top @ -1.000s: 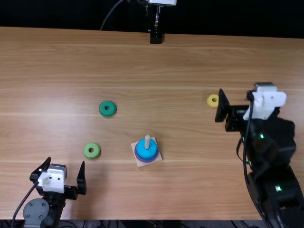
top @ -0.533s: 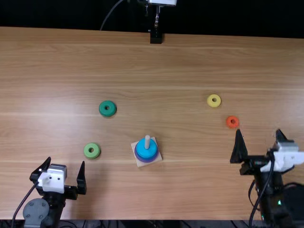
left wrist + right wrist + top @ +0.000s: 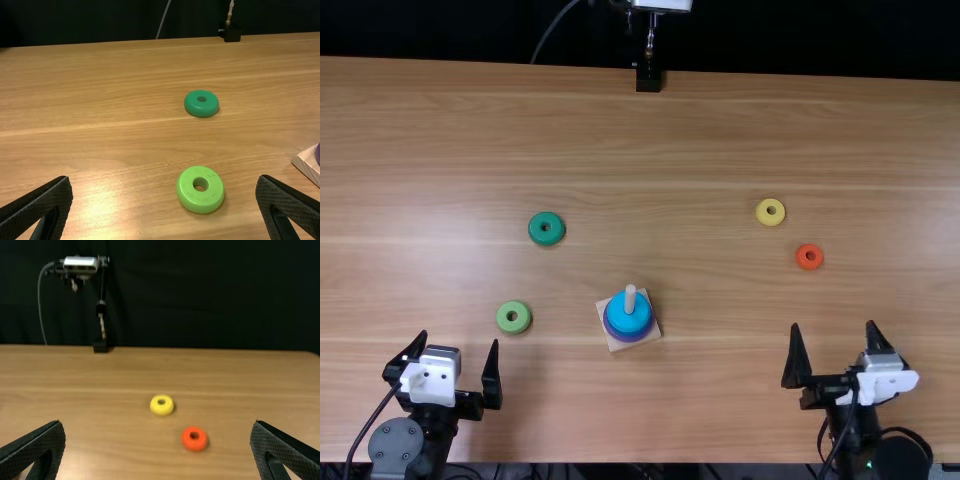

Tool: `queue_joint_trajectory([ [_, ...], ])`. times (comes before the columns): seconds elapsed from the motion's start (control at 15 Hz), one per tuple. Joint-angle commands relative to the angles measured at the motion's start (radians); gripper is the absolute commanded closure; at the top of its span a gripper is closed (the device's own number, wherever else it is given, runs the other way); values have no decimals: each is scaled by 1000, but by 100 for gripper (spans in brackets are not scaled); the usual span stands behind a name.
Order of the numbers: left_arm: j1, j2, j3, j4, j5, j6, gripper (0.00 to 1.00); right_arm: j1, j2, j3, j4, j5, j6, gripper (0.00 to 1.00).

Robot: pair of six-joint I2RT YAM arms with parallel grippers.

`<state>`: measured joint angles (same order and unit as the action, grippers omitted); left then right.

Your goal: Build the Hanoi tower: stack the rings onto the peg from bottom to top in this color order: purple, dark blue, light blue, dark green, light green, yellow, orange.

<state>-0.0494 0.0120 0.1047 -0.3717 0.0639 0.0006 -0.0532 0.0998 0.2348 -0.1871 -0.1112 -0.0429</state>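
Light blue ring [image 3: 627,315] Sits on Peg [image 3: 630,298]

At the near left, the left gripper [image 3: 460,338] has its fingers spread; at the near right, the right gripper [image 3: 833,324] does too. Beyond, between them, the wooden base [image 3: 621,344] holds a purple ring [image 3: 614,331] below the light blue one. Light green ring [image 3: 514,317] lies left. Farther out: orange ring [image 3: 809,257] right, dark green ring [image 3: 546,229] left, yellow ring [image 3: 771,212] right, farthest.

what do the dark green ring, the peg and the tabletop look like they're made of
Dark green ring: probably painted wood or plastic, semi-gloss, going by its even colour and soft sheen.
Peg: likely bare wood, matte, judging by its pale tan colour.
Tabletop: wood or a wood-look laminate, satin; long grain streaks and a soft glare patch show.
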Motion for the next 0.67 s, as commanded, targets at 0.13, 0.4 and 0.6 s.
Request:
queue_joint_trajectory([
  [0.13,11,-12,-105,-76,8,16,0,-14,-83,-98,6,4,2,0],
  [0.4,11,-12,-105,-76,8,16,0,-17,-100,-186,2,4,-3,0],
  [0.6,11,-12,-105,-77,8,16,0,-17,-100,-218,4,4,-5,0],
])
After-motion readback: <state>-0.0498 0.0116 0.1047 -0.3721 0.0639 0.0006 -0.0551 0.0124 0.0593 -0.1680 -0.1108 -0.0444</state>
